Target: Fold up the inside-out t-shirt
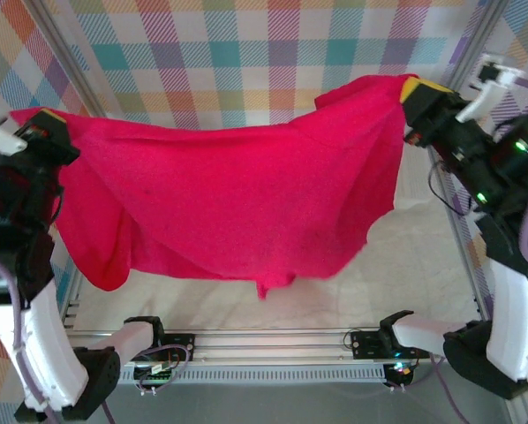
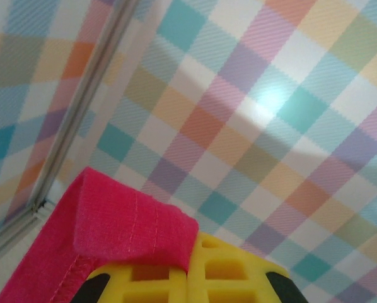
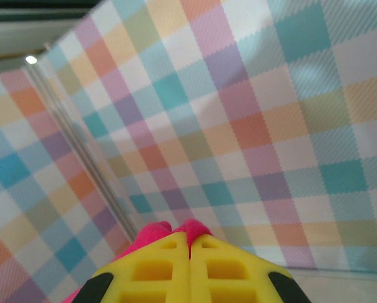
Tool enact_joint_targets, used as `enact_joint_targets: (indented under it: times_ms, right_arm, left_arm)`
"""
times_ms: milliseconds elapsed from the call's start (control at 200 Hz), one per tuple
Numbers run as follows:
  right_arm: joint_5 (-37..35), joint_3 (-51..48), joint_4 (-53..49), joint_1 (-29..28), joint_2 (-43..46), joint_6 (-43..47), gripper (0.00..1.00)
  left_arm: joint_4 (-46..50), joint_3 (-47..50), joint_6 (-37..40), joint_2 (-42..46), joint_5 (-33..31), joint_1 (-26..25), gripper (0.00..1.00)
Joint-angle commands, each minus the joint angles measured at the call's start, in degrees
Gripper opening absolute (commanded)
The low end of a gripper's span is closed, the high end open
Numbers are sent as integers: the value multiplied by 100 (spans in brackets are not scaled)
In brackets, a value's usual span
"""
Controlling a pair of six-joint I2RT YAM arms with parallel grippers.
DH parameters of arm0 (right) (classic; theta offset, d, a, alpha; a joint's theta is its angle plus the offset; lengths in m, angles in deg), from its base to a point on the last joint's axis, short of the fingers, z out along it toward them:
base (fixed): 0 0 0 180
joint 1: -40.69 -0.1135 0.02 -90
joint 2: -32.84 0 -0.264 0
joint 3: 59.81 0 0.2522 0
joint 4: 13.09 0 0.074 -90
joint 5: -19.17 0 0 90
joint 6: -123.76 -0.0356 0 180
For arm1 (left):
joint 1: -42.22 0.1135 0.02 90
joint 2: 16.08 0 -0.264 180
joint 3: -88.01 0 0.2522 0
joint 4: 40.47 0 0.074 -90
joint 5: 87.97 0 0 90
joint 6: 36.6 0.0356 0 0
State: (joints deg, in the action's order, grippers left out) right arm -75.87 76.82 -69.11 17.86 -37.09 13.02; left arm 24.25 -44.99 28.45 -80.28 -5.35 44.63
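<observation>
The t-shirt (image 1: 237, 203) hangs spread out above the table (image 1: 414, 265), held up by its two upper corners.

1. The left gripper (image 1: 45, 124) holds the corner above the table's left edge. Its yellow fingers (image 2: 150, 278) are pressed together, with a fold of red fabric pinched between them.
2. The right gripper (image 1: 420, 93) holds the corner above the table's right edge. Its fingers are together, with fabric bunched at the tips.

The top edge sags between the two grips. The lower edge hangs over the table's near half. Whether it touches the table cannot be determined.
</observation>
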Motion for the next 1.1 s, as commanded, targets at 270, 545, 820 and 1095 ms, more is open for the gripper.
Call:
enact_joint_targets:
  times_ms: [270,545,820,1095]
  right_arm:
    - [-452,1248,-398,137,-2027,597,0]
    - [-243,1645,-607,192,-2787,544,0]
    - [-147,1222,-351,201,-2630,500,0]
    - [-317,1016,-590,213,-2403,462,0]
  left_arm:
    - [186,-228,117,-1922,1075,92,0]
    - [117,226,70,-2053,862,92,0]
    - [1,587,155,-2047,984,91,0]
    - [581,800,236,-2152,1138,92,0]
